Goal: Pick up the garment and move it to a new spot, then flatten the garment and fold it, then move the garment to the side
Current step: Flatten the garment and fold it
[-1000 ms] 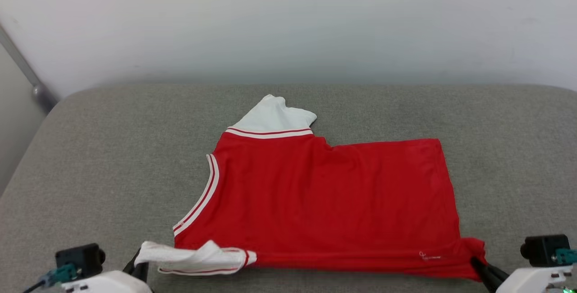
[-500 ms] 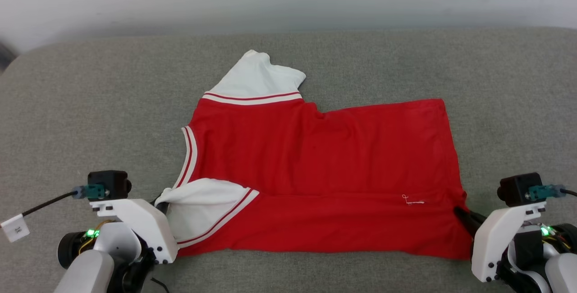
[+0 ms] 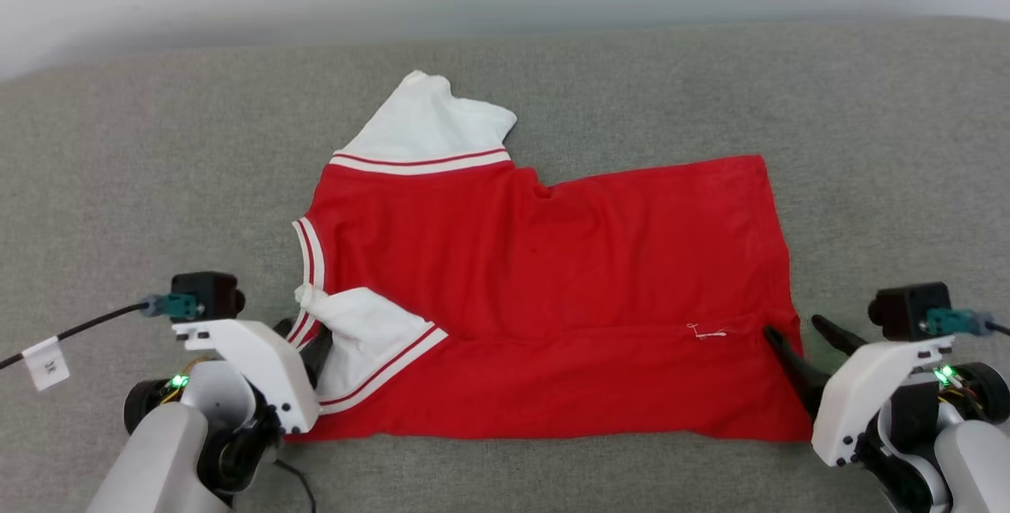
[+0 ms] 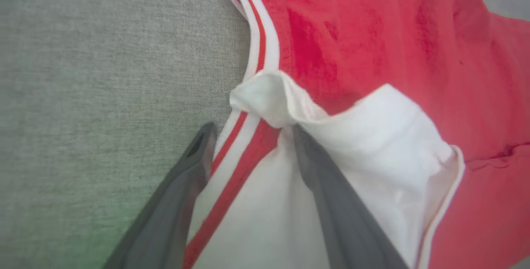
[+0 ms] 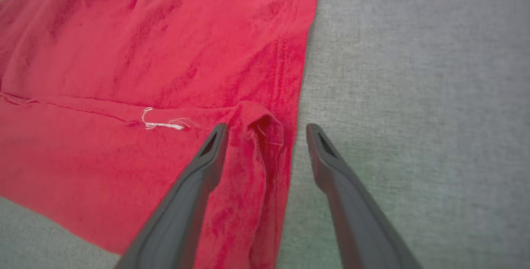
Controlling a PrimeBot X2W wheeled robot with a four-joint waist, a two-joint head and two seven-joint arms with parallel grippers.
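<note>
Nearest, both have let go since half a second ago: the left gripper [image 4: 251, 130] stands spread around the white sleeve [image 4: 372, 136], the right gripper [image 3: 791, 326] splayed astride the hem corner. Beyond, the garment [image 3: 552, 276] lies half-folded on the grey cushion [image 3: 158, 181]

I see the garment [image 3: 552, 276] spread mostly flat on the grey padded surface [image 3: 118, 181], plain red side up, with a fold line running across its near part. The far white sleeve [image 3: 426, 122], edged in red stripes, sticks out towards the wall. The near white sleeve [image 3: 363, 339] is bunched at the left. My left hand [image 3: 304, 339] sits right at that bunch, its dark fingers partly hidden by cloth. My right hand [image 3: 791, 325] is at the near right corner, fingers spread, one on the red cloth and the other just off its edge.
</note>
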